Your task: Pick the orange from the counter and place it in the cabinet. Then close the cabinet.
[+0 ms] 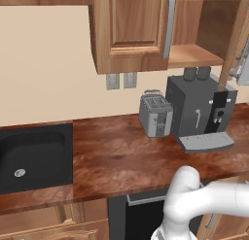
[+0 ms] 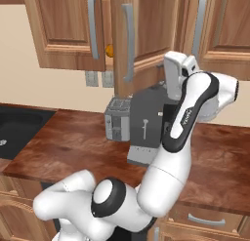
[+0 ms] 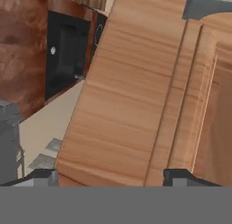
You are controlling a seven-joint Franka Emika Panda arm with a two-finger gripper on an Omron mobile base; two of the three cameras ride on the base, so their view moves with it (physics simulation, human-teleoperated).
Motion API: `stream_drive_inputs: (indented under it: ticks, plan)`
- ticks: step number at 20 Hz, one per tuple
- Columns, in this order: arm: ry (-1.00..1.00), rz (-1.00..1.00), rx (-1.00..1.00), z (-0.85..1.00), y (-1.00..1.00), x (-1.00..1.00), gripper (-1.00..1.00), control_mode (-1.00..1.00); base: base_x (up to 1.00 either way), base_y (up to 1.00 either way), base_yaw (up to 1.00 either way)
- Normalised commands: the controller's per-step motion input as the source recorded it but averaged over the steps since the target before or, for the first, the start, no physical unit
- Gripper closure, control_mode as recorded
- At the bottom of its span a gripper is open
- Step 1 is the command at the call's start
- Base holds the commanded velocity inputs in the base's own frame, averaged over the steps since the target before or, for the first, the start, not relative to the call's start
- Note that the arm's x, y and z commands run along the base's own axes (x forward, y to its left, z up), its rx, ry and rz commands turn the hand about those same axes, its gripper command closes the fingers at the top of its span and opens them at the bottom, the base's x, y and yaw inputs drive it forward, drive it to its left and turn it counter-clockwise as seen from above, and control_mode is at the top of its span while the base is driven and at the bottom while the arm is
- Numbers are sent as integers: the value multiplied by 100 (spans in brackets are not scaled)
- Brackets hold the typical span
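Note:
The orange [image 2: 110, 50] sits inside the cabinet [image 1: 194, 54] on its wooden shelf, seen through the gap between the doors. The cabinet's right door [image 2: 146, 30] stands partly open, with a long grey handle [image 2: 128, 40]. My hand [image 2: 177, 71] is raised right beside that door's outer face. In the hand view the door panel [image 3: 127, 91] is very close ahead, and my gripper [image 3: 108, 177] is open with its two tips wide apart and nothing between them. The counter [image 1: 121, 156] lies below.
A grey toaster [image 1: 155, 112] and a dark coffee machine [image 1: 199, 108] stand on the counter under the cabinet. The black sink [image 1: 34, 156] is at the left. Two wall sockets [image 1: 120, 80] sit below the shut left door [image 1: 129, 25].

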Motion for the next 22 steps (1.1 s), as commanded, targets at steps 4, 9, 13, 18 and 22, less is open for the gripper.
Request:
stream_drive_inputs:
  ticks: [4,9,13,18,22]
  plan:
    - [-2,-11,-10,-1,41,90,-100,-100,0,0,0]
    - [1,-21,-11,0,43,100,-100,-100,0,0,0]
    - [1,-30,-15,0,65,100,-100,-100,0,0,0]
    - [1,-40,-25,-1,91,100,-100,-100,0,0,0]
    - [0,-48,-34,-37,100,100,-100,-100,0,0,0]
